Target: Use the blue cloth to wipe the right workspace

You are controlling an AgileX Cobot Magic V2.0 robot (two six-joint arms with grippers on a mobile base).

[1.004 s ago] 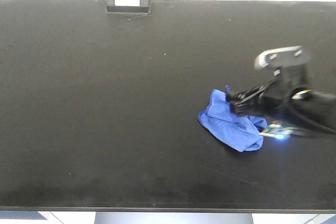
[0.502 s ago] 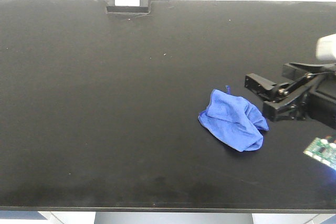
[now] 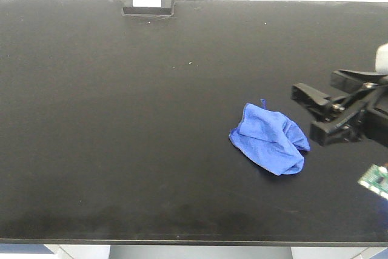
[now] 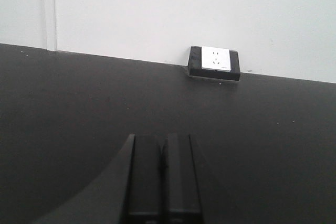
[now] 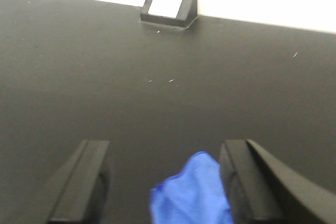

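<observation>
Right beside our right gripper (image 3: 315,113) lies the cloth (image 3: 270,139).
Our gripper is wide open and holds nothing; the cloth sits bunched on the table (image 3: 121,119), just ahead of it. Our left gripper (image 4: 161,174) is closed, with the cloth nowhere in its view.

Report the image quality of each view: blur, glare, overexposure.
Front view: sharp, wall band blown out white, blue cloth crisp, right gripper clear, its jaws apart. Left wrist view: even light, socket box sharp, left gripper dark with little detail. Right wrist view: soft overall, cloth blurred, box faceplate washed out.
</observation>
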